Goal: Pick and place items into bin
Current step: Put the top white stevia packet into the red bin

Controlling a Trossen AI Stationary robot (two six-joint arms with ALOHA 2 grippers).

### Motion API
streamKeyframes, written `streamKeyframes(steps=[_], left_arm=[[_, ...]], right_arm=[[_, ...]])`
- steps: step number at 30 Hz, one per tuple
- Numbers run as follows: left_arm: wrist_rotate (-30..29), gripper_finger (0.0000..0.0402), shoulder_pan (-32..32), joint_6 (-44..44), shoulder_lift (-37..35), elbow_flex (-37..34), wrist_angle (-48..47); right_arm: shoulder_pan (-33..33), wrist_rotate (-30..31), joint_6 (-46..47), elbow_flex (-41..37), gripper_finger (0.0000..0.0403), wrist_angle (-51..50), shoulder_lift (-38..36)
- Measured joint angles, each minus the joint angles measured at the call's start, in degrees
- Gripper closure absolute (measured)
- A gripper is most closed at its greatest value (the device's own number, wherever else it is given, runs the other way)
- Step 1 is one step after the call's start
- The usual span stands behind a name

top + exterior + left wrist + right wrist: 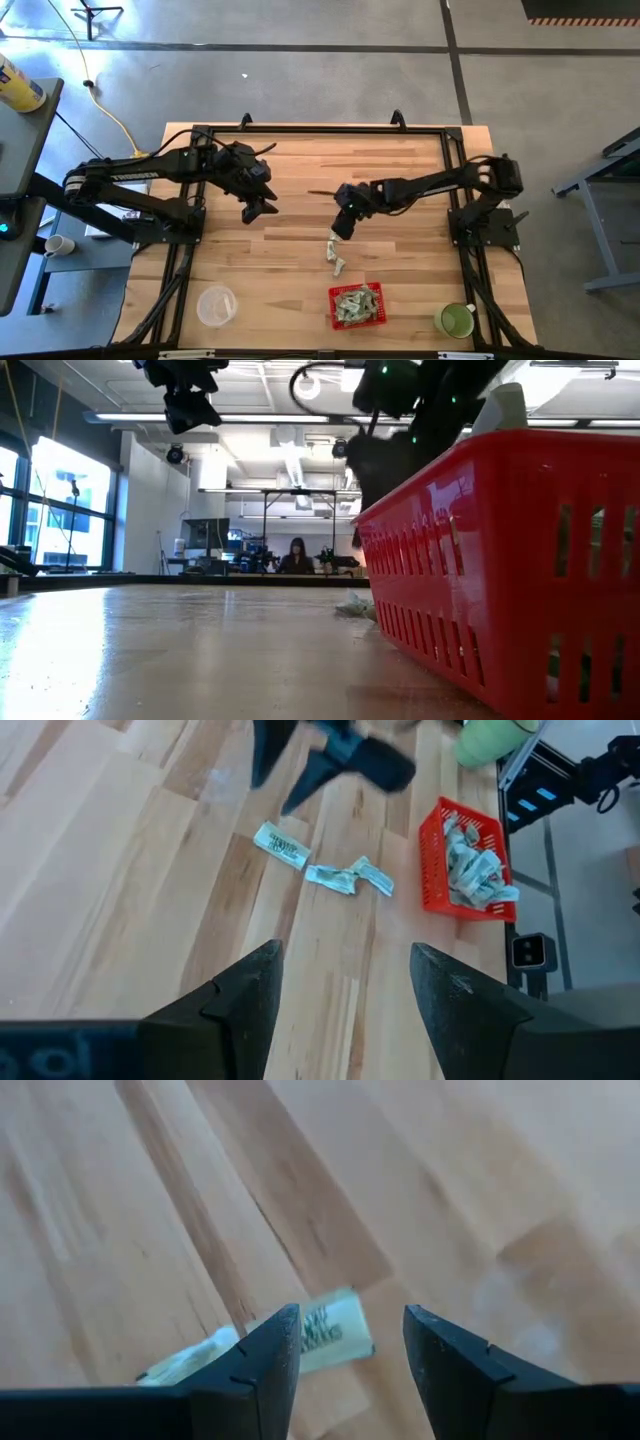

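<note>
The right gripper (343, 228) hangs over the middle of the desk (300, 250), its fingers (250, 1370) spread apart with nothing between them. In the right wrist view a green-and-white wrapped piece (330, 1330) lies flat on the wood just beyond the fingertips, showing in the gap between them; the fingers do not touch it. A second crinkled piece (190, 1360) lies beside it, partly hidden behind one finger.

From above, these two loose pieces lie on the desk between the right gripper and the red basket (357, 305): one (329, 247) just below the gripper, the other (339, 265) nearer the basket. The basket stands near the desk's front edge and holds a heap of the same wrapped pieces (355, 304).

The left gripper (256, 209) is raised above the desk on the left, well apart from the pieces. Its fingers (235, 1005) stand partly open and empty.

A clear round container (216, 305) sits near the front left of the desk and a green cup (455, 320) near the front right.
</note>
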Motion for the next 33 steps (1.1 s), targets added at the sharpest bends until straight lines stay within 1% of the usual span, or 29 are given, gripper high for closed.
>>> streamKeyframes(steps=[4,11,18,25,27,29,33], left_arm=[[-0.01,0.0149,0.0,0.0,0.0,0.0,0.0],[-0.32,0.0149,0.0,0.07,0.0,0.0,0.02],[-1.21,0.0149,0.0,0.2,0.0,0.0,0.02],[-1.21,0.0149,0.0,0.2,0.0,0.0,0.0],[-1.21,0.0149,0.0,0.2,0.02,0.0,0.0],[-1.21,0.0149,0.0,0.2,0.02,0.0,0.0],[-1.21,0.0149,0.0,0.2,0.02,0.0,0.0]], right_arm=[[2.45,2.36,4.85,0.0,0.0233,0.03,3.25],[6.81,8.47,5.26,0.0,0.0233,1.03,6.67],[8.25,8.76,6.52,0.02,0.0233,5.64,9.39],[8.29,9.66,7.99,0.36,0.0236,6.64,12.98],[8.29,9.76,8.04,0.36,0.0246,6.47,13.51],[8.24,9.97,8.01,0.33,0.027,6.14,13.58],[8.14,10.66,7.76,0.28,0.0345,5.1,13.34]])
